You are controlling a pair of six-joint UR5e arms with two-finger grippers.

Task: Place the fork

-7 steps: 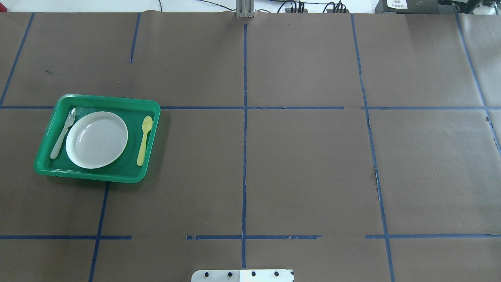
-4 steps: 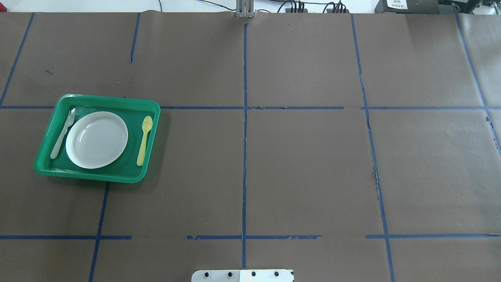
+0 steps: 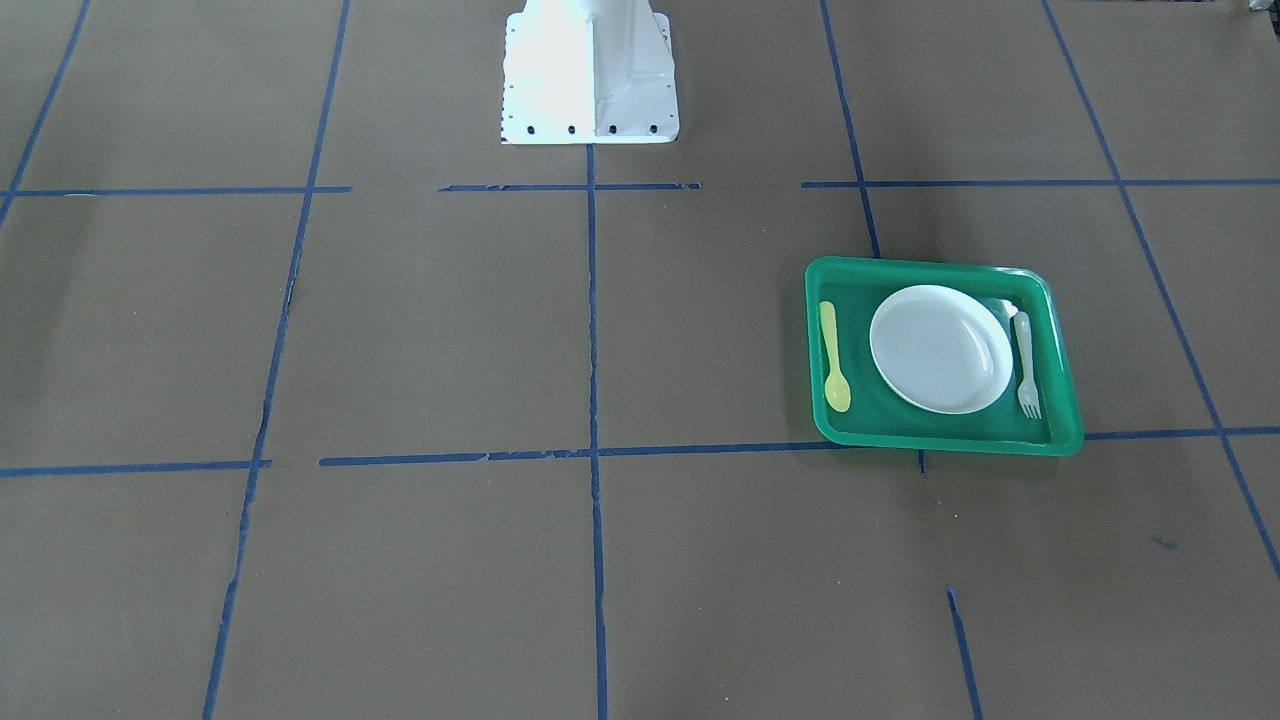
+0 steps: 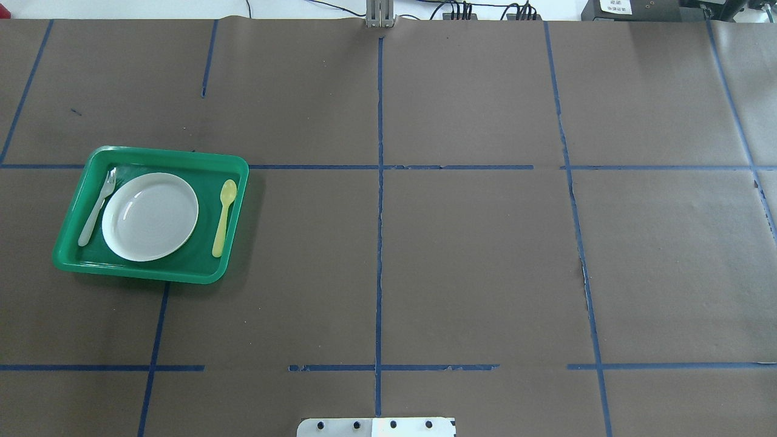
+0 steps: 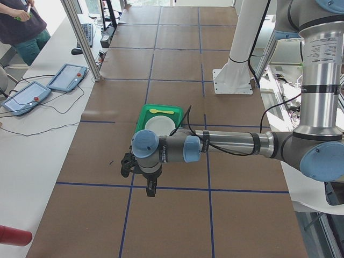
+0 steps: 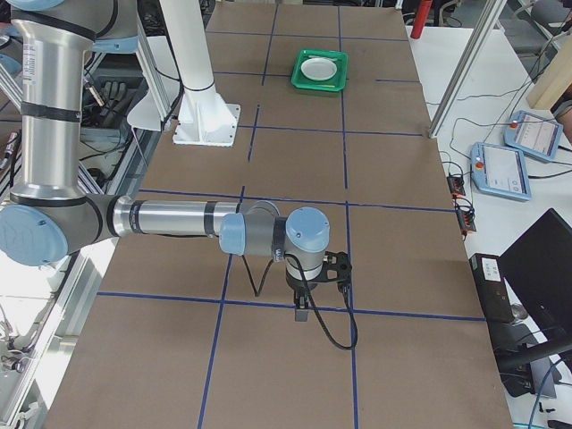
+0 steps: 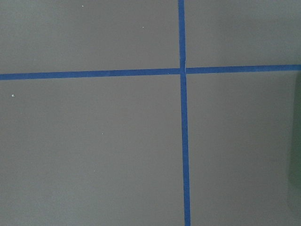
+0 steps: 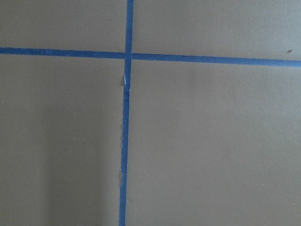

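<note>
Status: fork placement looks done. The small pale translucent plastic fork lies flat inside the green rectangular plastic tray, in the strip between the round white plate and the tray wall nearest the tabletop's left edge. Tines point toward the far edge and the handle toward the robot's edge. The handle runs just beside the plate rim; I can't tell whether they touch. The yellow plastic spoon is on the other side of the plate and lies the same way, so it reads as a finished place setting. The tray sits in the left half of the brown paper-covered tabletop, about midway between the robot's edge and the far edge.

Left to do, as I judge it: nothing on the fork itself, at most parking the arms.

Hands:
- The left hand shows only in the left side view. It points down over the tabletop between the tray and the left edge, clear of the tray, and appears to hold nothing. I can't tell whether its fingers are apart or together.
- The right hand shows only in the right side view. It points down near the right edge, well apart from the tray, and also appears to hold nothing. Again I can't tell the finger spacing.
- Both wrist views show only brown paper and crossing blue tape lines, with no fingers or object in frame.
</note>
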